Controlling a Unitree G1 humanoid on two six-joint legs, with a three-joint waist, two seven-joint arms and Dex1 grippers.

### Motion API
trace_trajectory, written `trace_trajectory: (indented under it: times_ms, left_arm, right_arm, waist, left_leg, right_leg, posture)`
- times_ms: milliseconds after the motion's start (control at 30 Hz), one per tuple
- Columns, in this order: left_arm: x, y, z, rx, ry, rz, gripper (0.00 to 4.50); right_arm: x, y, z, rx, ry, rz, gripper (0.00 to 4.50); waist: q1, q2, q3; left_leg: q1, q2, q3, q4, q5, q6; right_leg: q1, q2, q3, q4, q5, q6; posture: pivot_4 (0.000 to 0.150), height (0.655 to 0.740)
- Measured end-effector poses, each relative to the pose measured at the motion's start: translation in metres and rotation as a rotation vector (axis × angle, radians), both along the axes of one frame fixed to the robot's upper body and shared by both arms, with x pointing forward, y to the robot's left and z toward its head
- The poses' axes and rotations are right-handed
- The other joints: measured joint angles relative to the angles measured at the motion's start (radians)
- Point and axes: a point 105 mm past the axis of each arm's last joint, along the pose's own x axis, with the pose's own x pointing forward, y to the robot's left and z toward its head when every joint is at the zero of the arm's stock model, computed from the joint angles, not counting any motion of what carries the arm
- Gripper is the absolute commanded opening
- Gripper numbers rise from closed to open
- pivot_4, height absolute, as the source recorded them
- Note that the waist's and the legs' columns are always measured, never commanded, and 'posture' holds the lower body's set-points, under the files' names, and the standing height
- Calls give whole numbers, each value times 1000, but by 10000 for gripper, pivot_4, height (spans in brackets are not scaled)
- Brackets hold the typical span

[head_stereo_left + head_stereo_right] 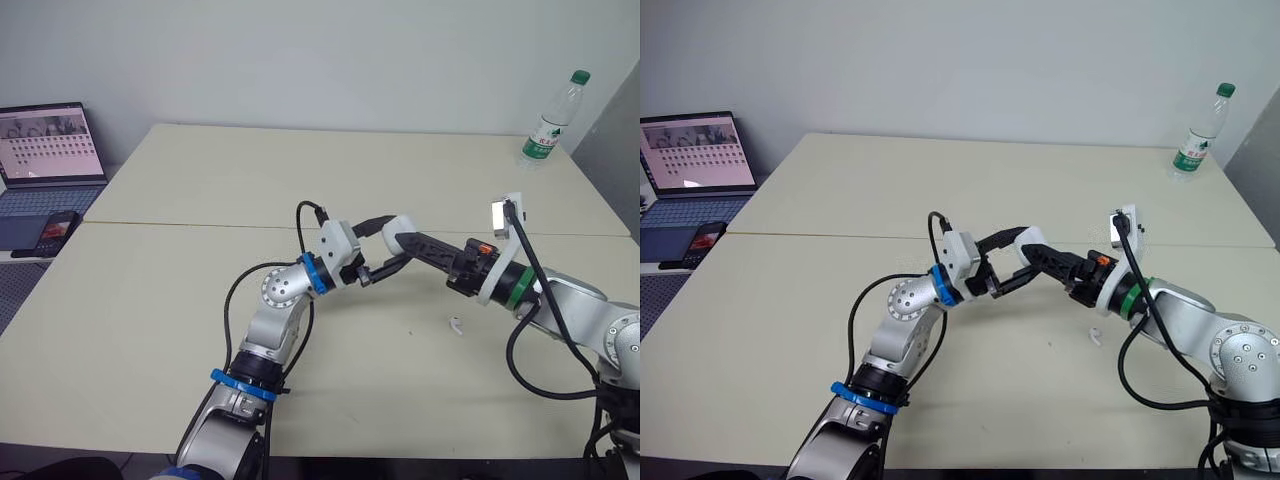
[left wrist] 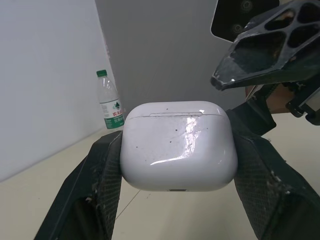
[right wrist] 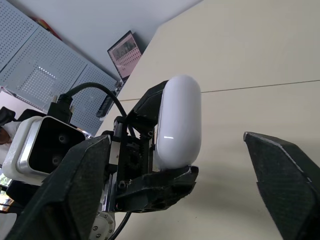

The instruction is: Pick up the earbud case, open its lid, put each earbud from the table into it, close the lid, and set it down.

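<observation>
1. While the earbud case [image 2: 179,145] is held up off the table [image 1: 200,200], it is clamped between the two black fingers of the left gripper [image 1: 385,250], one finger pressed to each side.
2. The case lid is seen shut, with the seam line closed along the top edge; what is inside is hidden.
3. Small dark specks and scuffs are seen on the white shell of the case.
4. The right gripper [image 3: 177,137] is pointed at the case from the opposite side, its fingers spread wide, with the case seen between them in the right wrist view.
5. One right finger is seen just beside the lid end of the case in the left wrist view; it possibly touches the case, but contact cannot be confirmed.
6. Nothing is held in the right gripper.
7. One white earbud [image 1: 456,325] is left lying on the table, below the right forearm and well apart from the case.
8. A clear plastic bottle [image 1: 553,118] with a green cap and green label is stood upright at the far right corner of the table; its fill level cannot be told.
9. An open laptop [image 1: 50,150] is placed on a separate surface off the left edge of the table, with a phone [image 1: 58,230] lying just in front of it.
</observation>
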Motion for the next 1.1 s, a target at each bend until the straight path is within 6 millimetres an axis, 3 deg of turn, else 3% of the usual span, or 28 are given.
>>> trace_trajectory:
  times_ms: [267, 500, 533, 633, 800, 1000, 1100]
  left_arm:
    - [-2, 2, 0, 19, -24, -18, 27891]
    - [-3, 2, -2, 26, -9, -38, 27891]
    - [-3, 2, -3, 22, 5, -48, 35293]
    - [-6, 0, -5, 18, 49, -90, 44651]
    - [-11, 6, -8, 85, 76, -150, 44651]
    - [-19, 36, -23, 256, 250, -280, 44651]
    - [-20, 39, -17, 238, 351, -329, 44651]
  right_arm:
    - [0, 5, -3, 3, 10, 15, 7617]
    - [0, 6, -4, 12, 23, 15, 7607]
    - [0, 6, -4, 12, 26, 14, 7607]
    - [-1, 7, -4, 18, 28, 23, 7607]
    - [-5, 2, -3, -3, 13, 51, 7607]
    - [-3, -41, 0, -100, -60, 15, 7607]
    - [-11, -45, -8, -175, -75, 97, 7607]
  waist:
    - [0, 0, 0]
    - [0, 0, 0]
    - [0, 0, 0]
    - [0, 0, 0]
    - [-1, 0, 0]
    - [-1, 0, 0]
    - [-1, 0, 0]
  left_leg:
    - [0, 0, 0, 0, 0, 0]
    - [0, 0, 0, 0, 0, 0]
    - [0, 0, 0, 0, 0, 0]
    - [0, 0, 0, 0, 0, 0]
    - [0, 1, 0, -2, 0, 0]
    - [-1, 1, 0, -2, 0, 0]
    - [-1, 1, -1, -2, 0, 0]
  right_leg:
    - [0, 0, 0, 0, 0, 0]
    - [0, 0, 0, 0, 0, 0]
    - [0, 0, 0, 0, 0, 0]
    - [0, 0, 0, -1, -1, 1]
    - [0, 0, 0, -2, -2, 3]
    - [-1, 0, -2, -2, -3, 4]
    - [-1, 0, -2, -3, -3, 4]
  posture:
    - [1500, 7362]
    - [1500, 7362]
    - [1500, 7362]
    - [1500, 7362]
    - [1500, 7362]
    - [1500, 7362]
    - [1500, 7362]
